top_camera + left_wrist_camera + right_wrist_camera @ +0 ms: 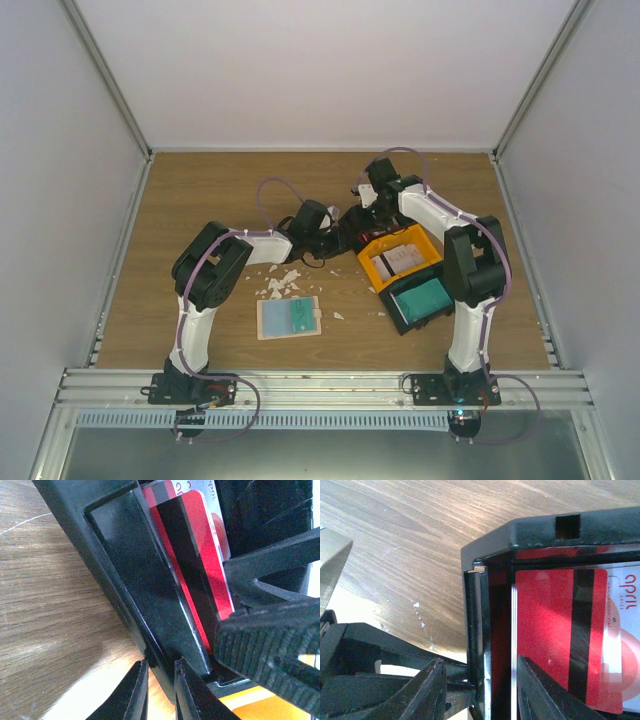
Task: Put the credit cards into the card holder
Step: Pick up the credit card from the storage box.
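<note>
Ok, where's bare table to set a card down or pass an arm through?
Bare: the far-left corner behind the left arm; the near strip between wallet and teal-card bin. Crowded: centre, where the right arm meets the left at the red-card bin, with scraps and yellow bin alongside.

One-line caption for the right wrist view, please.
Right gripper open astride a wall of the black bin, red credit card inside.
</note>
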`<state>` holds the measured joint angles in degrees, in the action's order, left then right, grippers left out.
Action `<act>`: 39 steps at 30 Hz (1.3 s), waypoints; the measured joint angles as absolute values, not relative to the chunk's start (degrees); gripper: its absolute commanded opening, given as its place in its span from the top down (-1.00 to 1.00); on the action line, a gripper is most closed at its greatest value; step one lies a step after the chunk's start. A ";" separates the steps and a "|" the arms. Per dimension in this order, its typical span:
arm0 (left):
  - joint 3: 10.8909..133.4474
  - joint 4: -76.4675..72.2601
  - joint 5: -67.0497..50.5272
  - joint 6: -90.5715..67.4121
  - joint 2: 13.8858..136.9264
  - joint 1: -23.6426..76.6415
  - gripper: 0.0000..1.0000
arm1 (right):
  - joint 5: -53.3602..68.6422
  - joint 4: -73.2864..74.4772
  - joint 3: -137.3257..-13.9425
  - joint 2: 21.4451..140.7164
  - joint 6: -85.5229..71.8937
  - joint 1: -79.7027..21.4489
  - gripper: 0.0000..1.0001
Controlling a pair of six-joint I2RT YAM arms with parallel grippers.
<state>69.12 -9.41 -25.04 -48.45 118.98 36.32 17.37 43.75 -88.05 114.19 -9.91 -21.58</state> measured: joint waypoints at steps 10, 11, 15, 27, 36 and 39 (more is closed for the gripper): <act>68.93 -9.69 -25.52 -48.36 118.98 36.21 0.64 | 22.04 42.76 -87.37 114.19 -11.75 -21.58 0.18; 68.84 -9.85 -25.52 -48.36 118.96 36.21 0.64 | 22.55 42.54 -87.35 114.21 -12.10 -21.58 0.19; 68.40 -10.28 -25.63 -48.34 118.74 36.18 0.64 | 22.70 42.22 -87.31 114.21 -13.23 -21.58 0.25; 67.70 -10.44 -26.39 -48.21 118.39 35.83 0.63 | 11.07 41.12 -87.48 114.37 -11.81 -22.17 0.15; 67.48 -9.41 -26.52 -48.25 118.39 35.83 0.65 | 10.31 42.04 -88.53 117.58 -9.56 -25.71 0.14; 67.37 -9.41 -26.52 -48.27 118.39 35.81 0.66 | 10.85 42.39 -88.84 117.86 -9.45 -25.69 0.19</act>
